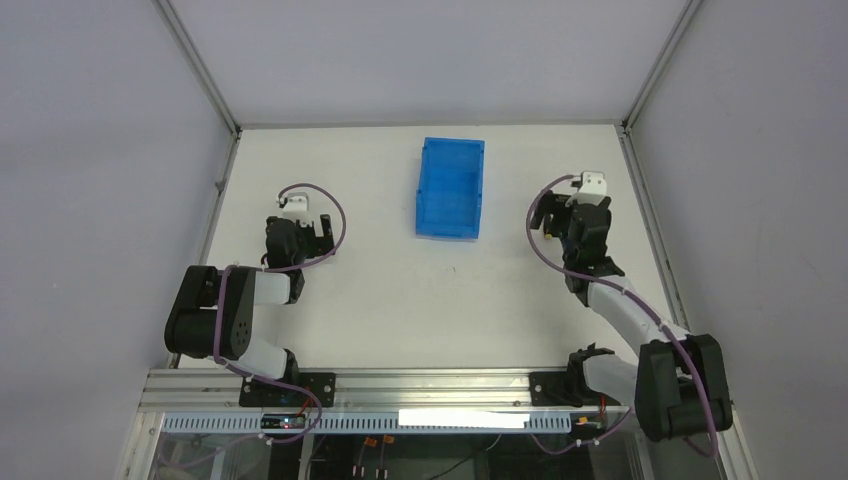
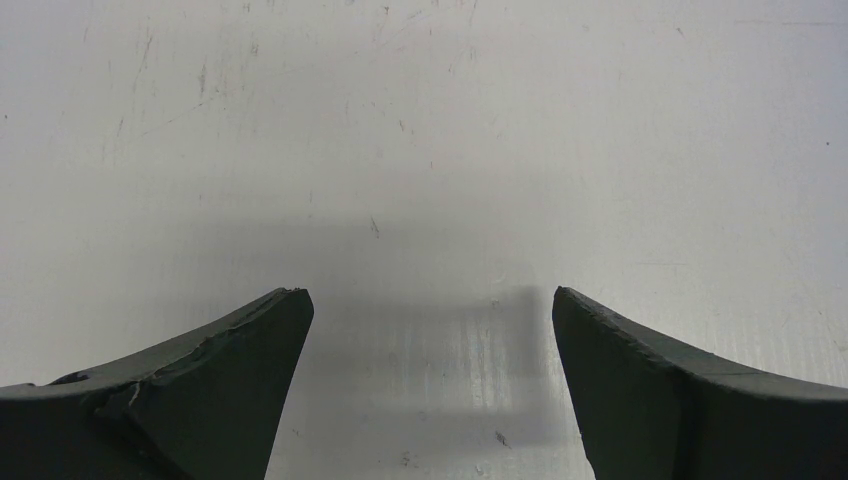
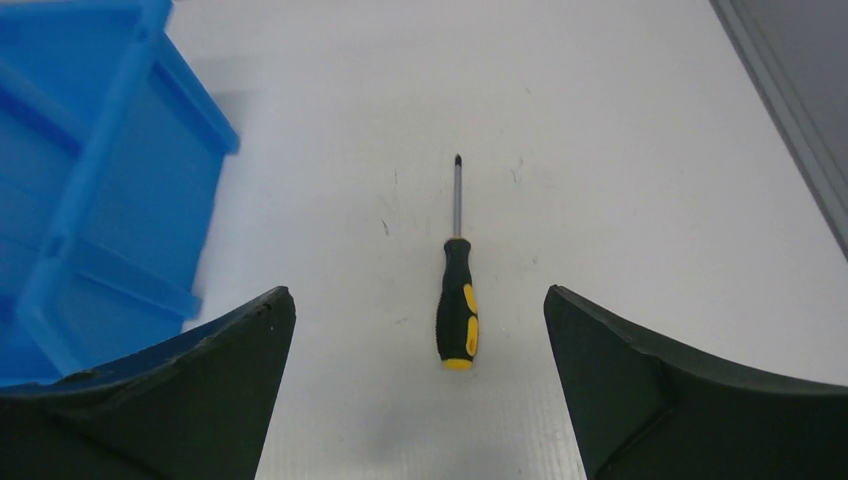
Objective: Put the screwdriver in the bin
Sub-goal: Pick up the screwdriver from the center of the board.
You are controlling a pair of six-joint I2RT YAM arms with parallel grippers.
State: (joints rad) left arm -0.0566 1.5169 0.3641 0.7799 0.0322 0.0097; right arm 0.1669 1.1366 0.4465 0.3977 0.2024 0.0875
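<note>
While my right arm hangs above it, screwdriver [image 3: 456, 262]: lying flat on the white surface [image 3: 600, 120], outside the bin [image 3: 130, 200], black-and-yellow handle toward me, tip pointing away.
right fingers [image 3: 660, 400]: spread wide apart, one on either side of the screwdriver, not touching it.
bin: blue, upright, left of the screwdriver and apart from it; near the far middle of the surface in the top view.
left fingers [image 2: 200, 390]: spread apart over scuffed surface, gripping nothing.
</note>
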